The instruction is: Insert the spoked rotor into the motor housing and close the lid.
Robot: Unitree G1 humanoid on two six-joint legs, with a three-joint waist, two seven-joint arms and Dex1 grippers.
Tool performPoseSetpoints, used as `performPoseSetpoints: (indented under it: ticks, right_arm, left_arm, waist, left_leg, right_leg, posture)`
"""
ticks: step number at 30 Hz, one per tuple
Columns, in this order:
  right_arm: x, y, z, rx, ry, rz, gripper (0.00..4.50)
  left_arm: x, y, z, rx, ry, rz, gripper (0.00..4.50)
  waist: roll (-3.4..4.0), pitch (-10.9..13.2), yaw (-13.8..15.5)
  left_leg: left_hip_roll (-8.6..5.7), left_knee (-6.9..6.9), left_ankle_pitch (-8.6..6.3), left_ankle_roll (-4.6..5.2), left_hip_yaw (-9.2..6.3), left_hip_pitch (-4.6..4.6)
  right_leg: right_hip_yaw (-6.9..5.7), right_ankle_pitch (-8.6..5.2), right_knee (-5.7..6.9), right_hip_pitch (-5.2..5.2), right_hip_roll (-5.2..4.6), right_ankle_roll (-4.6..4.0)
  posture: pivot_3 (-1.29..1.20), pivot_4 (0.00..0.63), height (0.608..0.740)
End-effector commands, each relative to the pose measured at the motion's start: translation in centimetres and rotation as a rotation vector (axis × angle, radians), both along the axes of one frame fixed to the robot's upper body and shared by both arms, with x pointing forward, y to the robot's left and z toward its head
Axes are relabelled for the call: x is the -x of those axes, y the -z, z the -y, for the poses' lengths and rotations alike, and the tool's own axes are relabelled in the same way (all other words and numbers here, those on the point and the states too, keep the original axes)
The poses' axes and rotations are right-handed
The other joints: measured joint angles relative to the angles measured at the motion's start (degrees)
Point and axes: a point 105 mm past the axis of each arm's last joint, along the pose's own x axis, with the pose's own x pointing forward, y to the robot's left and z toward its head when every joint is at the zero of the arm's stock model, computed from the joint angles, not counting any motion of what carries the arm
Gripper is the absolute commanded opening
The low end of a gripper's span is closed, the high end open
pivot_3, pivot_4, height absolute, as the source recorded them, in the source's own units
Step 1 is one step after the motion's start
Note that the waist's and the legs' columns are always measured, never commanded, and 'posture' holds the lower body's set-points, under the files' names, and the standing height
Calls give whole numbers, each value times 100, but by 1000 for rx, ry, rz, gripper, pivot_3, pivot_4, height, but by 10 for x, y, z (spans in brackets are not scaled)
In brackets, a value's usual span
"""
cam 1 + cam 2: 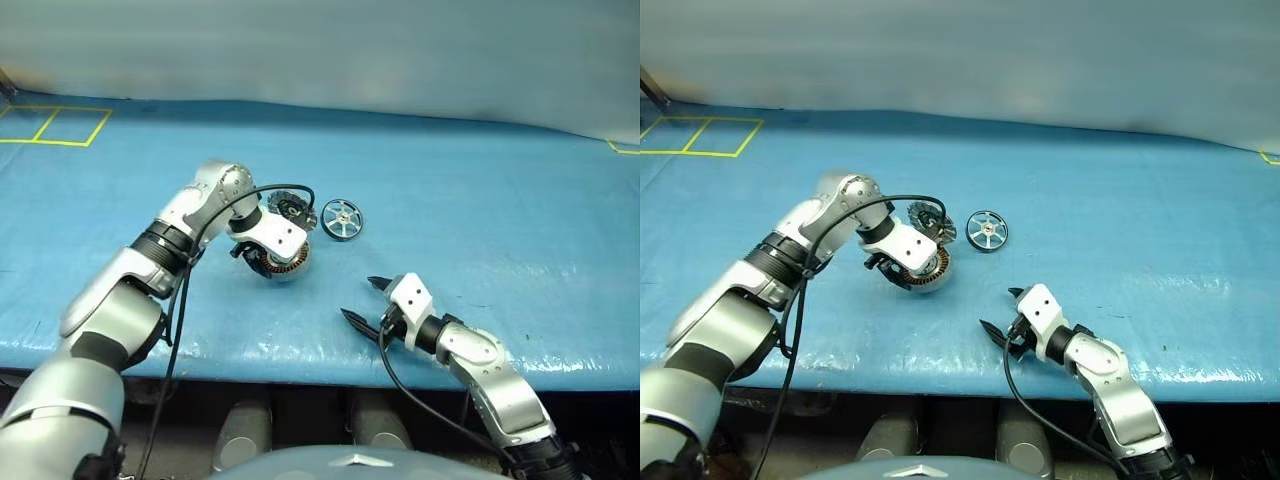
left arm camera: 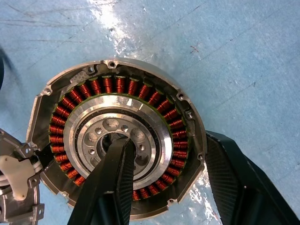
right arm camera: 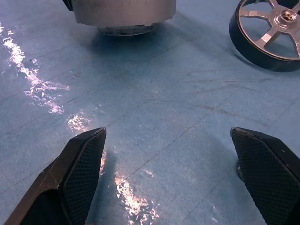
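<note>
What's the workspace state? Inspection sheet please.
Surface: blue sheet over the table, yellow tape marks at far left.
Job's things: motor housing gripped, windings exposed; lid hinged open behind it; spoked rotor lying beside, not inserted.
Clutter: nothing seen.
Grippers: left gripper clamps the housing wall, one finger in the hub, one outside; right gripper open, empty, above the sheet.
Cables: black cable along the left arm.
Surroundings: pale backdrop.

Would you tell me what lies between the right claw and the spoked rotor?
Nothing: only bare blue table cover separates the open right claw from the spoked rotor, as the right wrist view shows.
</note>
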Motion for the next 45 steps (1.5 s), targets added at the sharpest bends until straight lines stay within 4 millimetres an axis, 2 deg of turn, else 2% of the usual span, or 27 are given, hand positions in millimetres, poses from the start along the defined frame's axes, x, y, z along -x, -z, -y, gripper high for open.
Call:
performPoseSetpoints:
  ticks: [1, 9, 15, 22, 32, 38, 45]
  right_arm:
    - [-1, -14, -3, -16, -7, 61, 4500]
    - [-2, -14, -3, -16, -1, 66, 4500]
    - [-3, -15, -4, -16, -5, 72, 4500]
    - [-5, -16, -5, -14, -18, 74, 4500]
    - [-10, -19, -6, -15, -30, 82, 4500]
    - [-20, -24, -1, -10, 2, 101, 4500]
    - [-33, -27, 16, -3, 115, 112, 4500]
  left_arm:
    - [-2, -8, 7, 2, 28, 27, 2038]
    - [1, -4, 9, -10, 53, 17, 2038]
    - [-1, -7, 12, 45, 14, 28, 3825]
    - [5, -19, 9, 139, -47, -17, 3825]
    - [16, -43, -27, 261, -199, -46, 3825]
    - [18, -57, -30, 499, -344, -66, 3825]
    - [26, -46, -28, 784, -513, -103, 3825]
  waist:
    - [0, 0, -4]
    - [0, 0, -4]
    - [0, 0, -3]
    - [0, 0, -7]
    - [1, 0, -8]
    - [1, 0, -5]
    - [2, 0, -9]
  left_leg:
    - [0, 0, 0, 0, 0, 0]
    - [0, 0, 0, 0, 0, 5]
    - [0, 0, 0, 0, 0, 5]
    - [1, 2, 0, 0, 0, 5]
    - [2, 2, 0, 0, -1, 14]
    - [2, 2, 0, 0, -2, 14]
    - [4, -2, 0, 0, 0, 25]
  right_leg:
    - [0, 0, 0, 0, 0, 0]
    - [0, -3, 1, 4, 0, -4]
    - [0, -2, 2, 4, 0, -4]
    - [0, -3, 3, 4, 0, -4]
    - [0, -8, 12, 8, 0, -13]
    - [0, -8, 11, 9, 0, -13]
    - [0, -11, 21, 10, 0, -18]
  posture:
    - [0, 150, 740]
    - [0, 150, 740]
    - [0, 150, 740]
    - [0, 150, 740]
    - [0, 150, 740]
    - [0, 150, 740]
    - [0, 150, 740]
